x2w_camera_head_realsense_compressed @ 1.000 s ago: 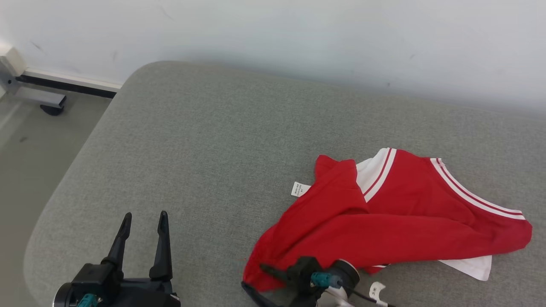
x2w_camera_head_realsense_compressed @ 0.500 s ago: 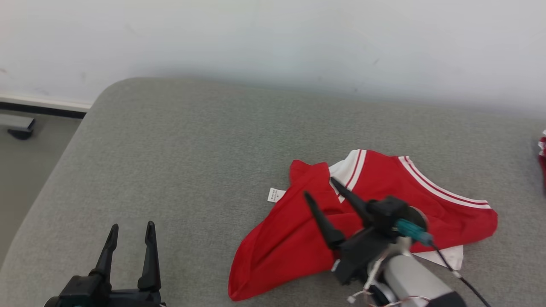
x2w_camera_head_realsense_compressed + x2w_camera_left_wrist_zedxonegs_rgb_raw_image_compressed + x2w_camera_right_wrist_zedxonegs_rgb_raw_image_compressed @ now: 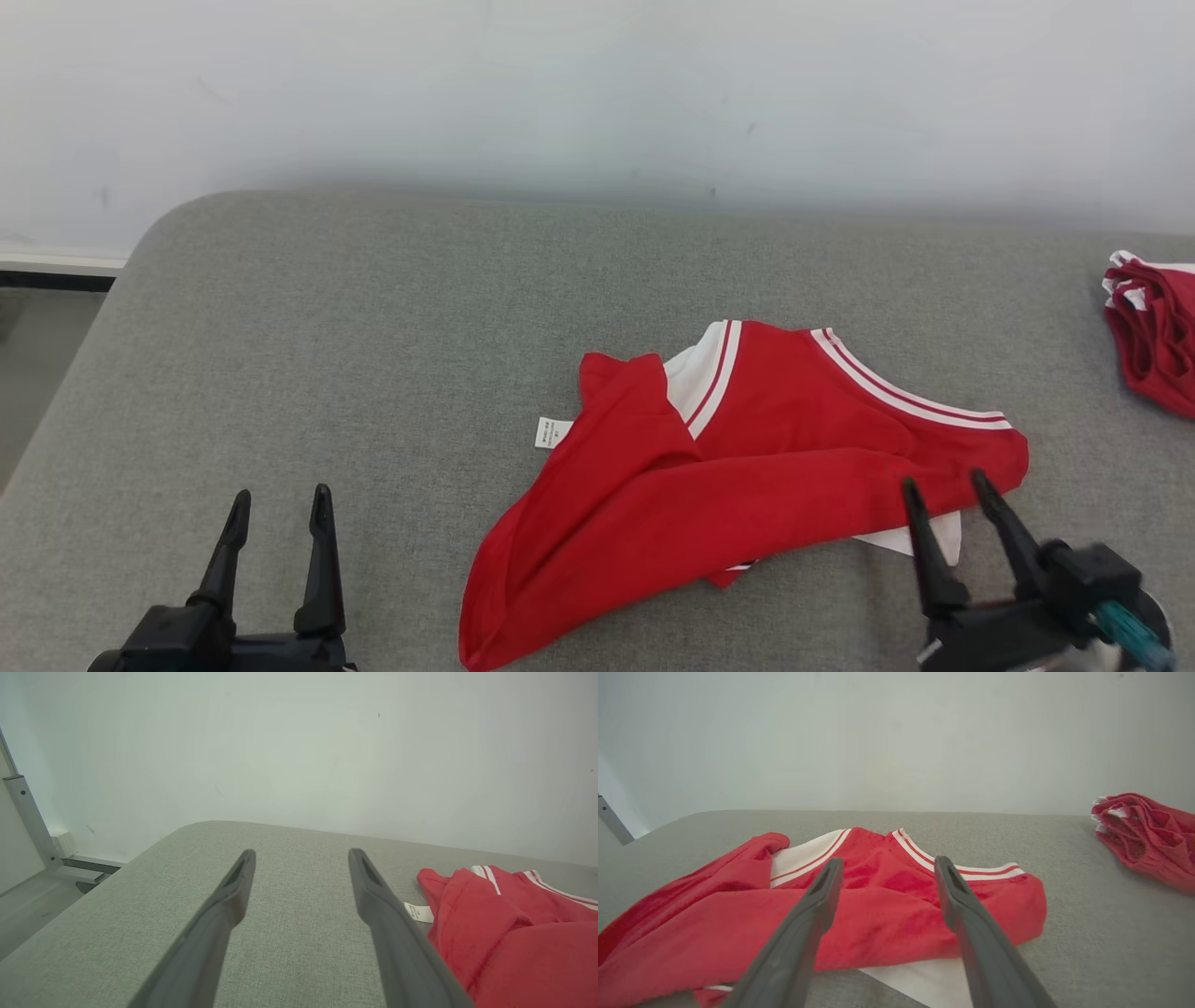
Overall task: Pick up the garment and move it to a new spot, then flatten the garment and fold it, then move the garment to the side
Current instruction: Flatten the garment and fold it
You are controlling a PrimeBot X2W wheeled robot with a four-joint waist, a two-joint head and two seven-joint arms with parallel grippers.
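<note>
At the bottom left of the head view the left gripper rests with its fingers spread and empty, just as a second ago. At the bottom right the right gripper now has its fingers apart with nothing between them. A second ago it was low at the near-left hem, and then it rose over the cloth with its fingers opened. Just beyond its tips, centre-right, the red garment lies rumpled on the grey cushion, its label at its left. The view has swung, so that shift is the camera's. The garment looks released at its new spot, and flattening seems next. A second red bundle lies at the right edge, below the pale wall.
</note>
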